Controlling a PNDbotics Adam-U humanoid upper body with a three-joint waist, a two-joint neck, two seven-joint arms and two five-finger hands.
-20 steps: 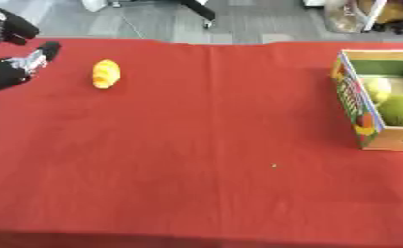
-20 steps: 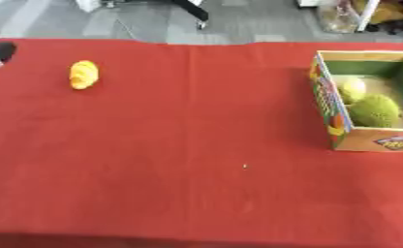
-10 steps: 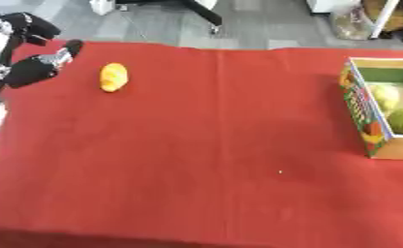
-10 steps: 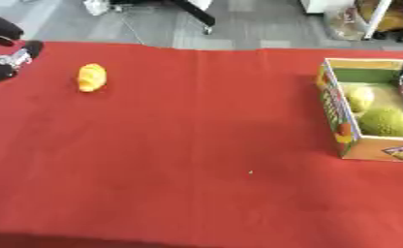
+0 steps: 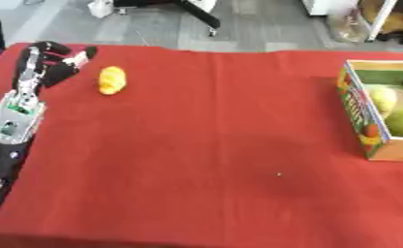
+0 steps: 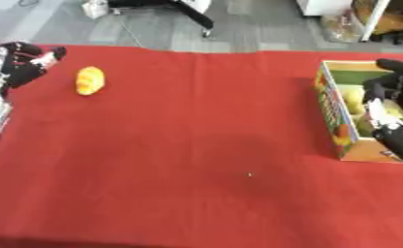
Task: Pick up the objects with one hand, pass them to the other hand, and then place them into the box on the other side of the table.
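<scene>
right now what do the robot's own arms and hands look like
The left hand has black fingers with pale, silvery segments along them, on a silver-grey wrist block with small green markings, then a black forearm. The right hand is mostly black with a whitish strip down its middle. No loose cables or readable lettering show.

Quick count of what's showing: one yellow object (image 5: 112, 80) is lying out on the red worktop (image 5: 205, 145), and that's the only loose piece out there. One box (image 5: 370, 114) is sitting at the right side, and it's holding at least two pale green rounded things (image 5: 381, 97), can't tell if more are hiding in there. Two robot hands are showing: the left hand (image 5: 42, 65) and the right hand (image 6: 390, 109).
</scene>
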